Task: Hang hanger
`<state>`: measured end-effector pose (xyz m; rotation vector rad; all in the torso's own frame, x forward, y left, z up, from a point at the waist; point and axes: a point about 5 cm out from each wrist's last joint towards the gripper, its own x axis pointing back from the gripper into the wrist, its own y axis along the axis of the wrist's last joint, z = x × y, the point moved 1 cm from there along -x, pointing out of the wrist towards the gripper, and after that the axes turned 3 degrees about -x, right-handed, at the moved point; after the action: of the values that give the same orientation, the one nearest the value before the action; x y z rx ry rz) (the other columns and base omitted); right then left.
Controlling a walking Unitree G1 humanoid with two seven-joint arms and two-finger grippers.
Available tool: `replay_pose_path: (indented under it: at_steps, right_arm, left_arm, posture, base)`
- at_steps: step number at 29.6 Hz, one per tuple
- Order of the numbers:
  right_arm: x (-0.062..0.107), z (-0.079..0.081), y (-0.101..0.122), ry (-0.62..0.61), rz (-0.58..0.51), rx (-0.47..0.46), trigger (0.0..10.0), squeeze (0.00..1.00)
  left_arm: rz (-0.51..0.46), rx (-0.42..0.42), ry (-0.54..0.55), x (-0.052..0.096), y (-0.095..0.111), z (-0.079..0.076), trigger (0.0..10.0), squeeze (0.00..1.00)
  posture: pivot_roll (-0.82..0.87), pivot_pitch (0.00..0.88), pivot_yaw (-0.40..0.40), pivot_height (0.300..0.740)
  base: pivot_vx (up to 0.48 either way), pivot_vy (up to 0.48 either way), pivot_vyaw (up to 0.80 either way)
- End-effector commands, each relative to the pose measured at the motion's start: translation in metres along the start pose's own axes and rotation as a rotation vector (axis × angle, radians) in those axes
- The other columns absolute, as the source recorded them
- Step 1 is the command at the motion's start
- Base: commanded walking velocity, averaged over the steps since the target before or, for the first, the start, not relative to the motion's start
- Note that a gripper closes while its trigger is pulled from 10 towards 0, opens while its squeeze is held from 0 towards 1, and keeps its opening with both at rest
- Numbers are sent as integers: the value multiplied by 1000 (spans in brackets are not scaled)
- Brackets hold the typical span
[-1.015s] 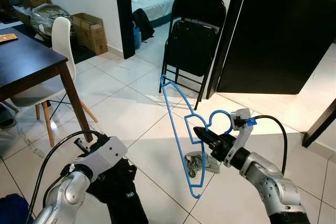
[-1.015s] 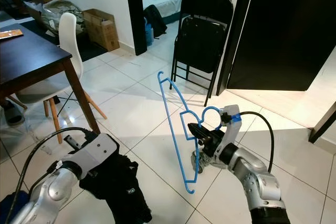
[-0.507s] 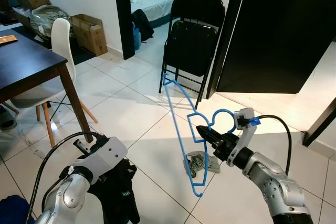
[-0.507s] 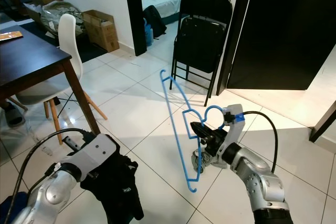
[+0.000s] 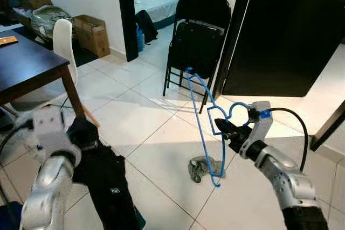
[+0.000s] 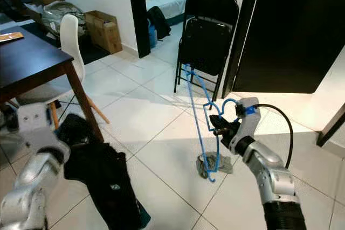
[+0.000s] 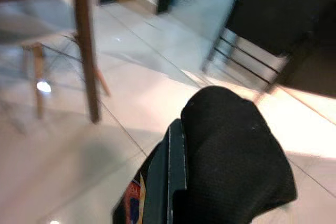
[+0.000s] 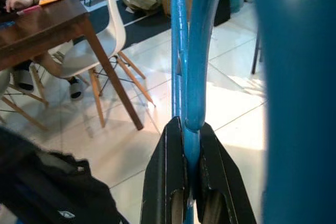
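A blue plastic hanger [image 5: 201, 117] hangs tilted in front of me, its hook near my right gripper [image 5: 224, 128], which is shut on it just below the hook. The right wrist view shows the two black fingers [image 8: 167, 182] clamped on the hanger's blue bar [image 8: 178, 51]. My left gripper [image 5: 80, 133] is raised at the left and shut on a black garment [image 5: 105, 173] that hangs down from it. In the left wrist view the black garment [image 7: 236, 156] drapes over one finger [image 7: 169, 182]. A black folding chair [image 5: 198, 36] stands beyond the hanger.
A grey cloth [image 5: 197, 168] lies on the white tiles under the hanger. A dark wooden table [image 5: 27, 63] and a white chair [image 5: 63, 36] stand at the left, with cardboard boxes [image 5: 91, 32] behind. A dark door [image 5: 291, 30] is at the right. A person's hand [image 8: 18, 1] rests on the table.
My left arm has swung up and to the left, carrying the black garment along. My right gripper has carried the hanger up and further toward the folding chair.
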<state>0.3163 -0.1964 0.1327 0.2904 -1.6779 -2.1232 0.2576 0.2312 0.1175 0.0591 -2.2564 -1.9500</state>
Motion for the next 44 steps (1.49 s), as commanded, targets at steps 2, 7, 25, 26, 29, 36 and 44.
replay_pose_path:
  at_steps: [2, 7, 25, 26, 29, 36, 44]
  right_arm:
    - [-5, 3, -6, -2, 12, 13, 10000, 0]
    - [-17, 5, -12, 9, 23, 8, 10000, 0]
    - [-20, 5, -16, 25, -2, -92, 10000, 0]
    - [-22, 7, -16, 38, 0, -88, 10000, 0]
    - [-23, 11, -17, 62, 9, -76, 10000, 0]
    - [-23, 11, -17, 74, 13, -86, 10000, 0]
    - [-22, 12, -15, 76, 12, -86, 10000, 0]
  left_arm:
    - [-59, 32, -33, 5, 12, -4, 10000, 0]
    - [-74, 92, 0, 6, 20, 3, 10000, 0]
    - [-54, -52, -134, -16, 21, -4, 10000, 0]
    - [-54, -50, -133, -16, 21, -2, 10000, 0]
    - [-57, -45, -133, -16, 23, -1, 10000, 0]
    - [-81, -70, -142, -17, 26, -5, 10000, 0]
    - [-172, -120, -179, -28, 55, -13, 10000, 0]
  posture:
    - [32, 0, -42, 740]
    - [53, 0, -60, 740]
    - [76, 0, -29, 740]
    - [76, 0, -29, 740]
    - [86, 0, -32, 740]
    - [88, 0, -41, 740]
    - [76, 0, -52, 740]
  base:
    - [326, 0, 0]
    - [480, 0, 730]
    - [480, 0, 215]
    - [480, 0, 0]
    - [480, 0, 0]
    - [480, 0, 0]
    - [480, 0, 0]
